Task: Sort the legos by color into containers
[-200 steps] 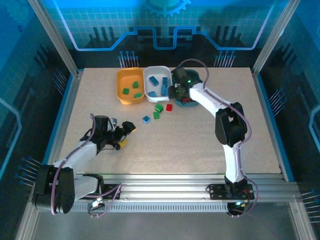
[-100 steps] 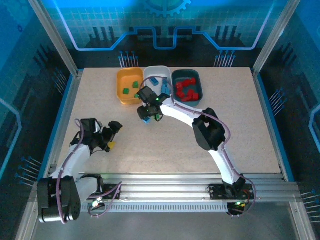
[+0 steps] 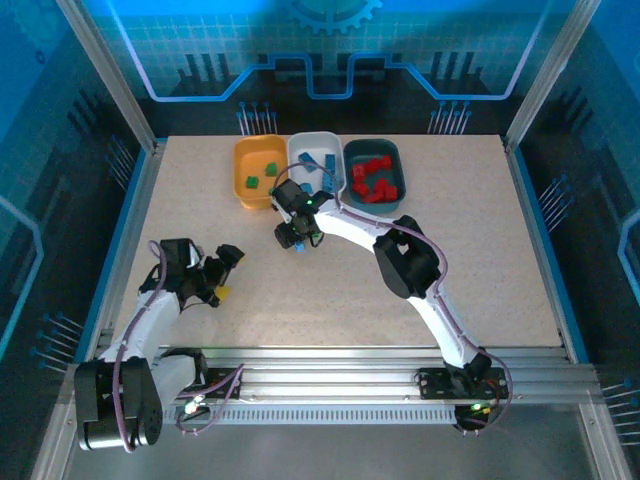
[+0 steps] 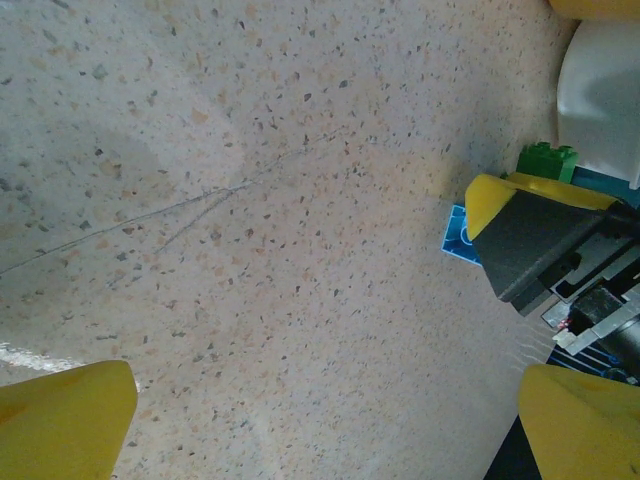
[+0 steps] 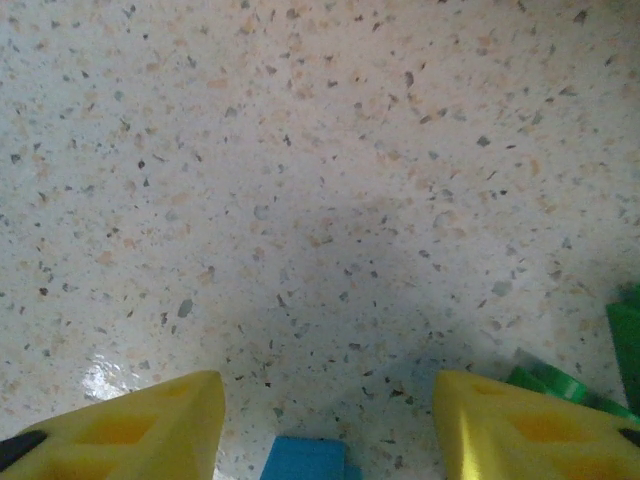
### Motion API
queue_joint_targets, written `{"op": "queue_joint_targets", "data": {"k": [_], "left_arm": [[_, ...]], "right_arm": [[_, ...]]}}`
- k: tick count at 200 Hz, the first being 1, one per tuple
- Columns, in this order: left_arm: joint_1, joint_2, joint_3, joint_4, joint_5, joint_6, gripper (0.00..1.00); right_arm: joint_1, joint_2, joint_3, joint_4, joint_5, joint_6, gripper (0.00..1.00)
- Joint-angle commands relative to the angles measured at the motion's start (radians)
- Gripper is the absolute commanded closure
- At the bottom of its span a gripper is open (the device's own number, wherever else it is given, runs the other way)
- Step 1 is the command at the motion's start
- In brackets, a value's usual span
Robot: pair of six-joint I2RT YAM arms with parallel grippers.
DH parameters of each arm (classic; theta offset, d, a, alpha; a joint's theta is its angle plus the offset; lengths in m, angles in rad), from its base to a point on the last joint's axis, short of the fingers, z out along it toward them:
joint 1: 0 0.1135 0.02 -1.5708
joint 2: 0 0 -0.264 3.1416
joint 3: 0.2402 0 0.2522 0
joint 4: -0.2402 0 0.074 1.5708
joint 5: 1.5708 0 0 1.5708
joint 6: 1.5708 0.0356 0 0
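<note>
Swung right gripper [image 3: 295, 240] off the teal tray [image 3: 398, 170], now at its 8 o'clock, within the last second: apparently done with a red, on to blue. Spread around a blue brick [image 5: 305, 460] at 6 o'clock of the white tray [image 3: 318, 139], not yet pinching. Pulled left gripper [image 3: 223, 272] back toward 9 o'clock, spread wide, empty.

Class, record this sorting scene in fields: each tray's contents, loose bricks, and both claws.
Orange tray: green bricks
White tray: blue bricks
Teal tray: red bricks
Table: one blue brick, loose green bricks
Right claw: open, straddling the blue brick
Left claw: open, empty
</note>
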Motion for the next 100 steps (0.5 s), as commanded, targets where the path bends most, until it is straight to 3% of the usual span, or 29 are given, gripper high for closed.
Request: {"op": "queue_joint_targets", "data": {"k": [1, 24, 53, 100], "left_arm": [[0.011, 0.002, -0.013, -0.022, 0.003, -0.004, 0.01], [0.011, 0.000, -0.017, -0.020, 0.003, -0.004, 0.01], [0.011, 0.000, -0.020, -0.018, 0.005, -0.005, 0.01], [0.011, -0.004, -0.013, -0.019, 0.017, -0.010, 0.01]], "right_arm": [[0.015, 0.014, -0.025, -0.019, -0.021, -0.008, 0.44], [0.017, -0.021, -0.083, -0.002, -0.025, 0.007, 0.49], [0.036, -0.080, -0.156, 0.021, -0.003, 0.025, 0.67], [0.041, -0.175, -0.159, 0.050, 0.026, 0.043, 0.72]]}}
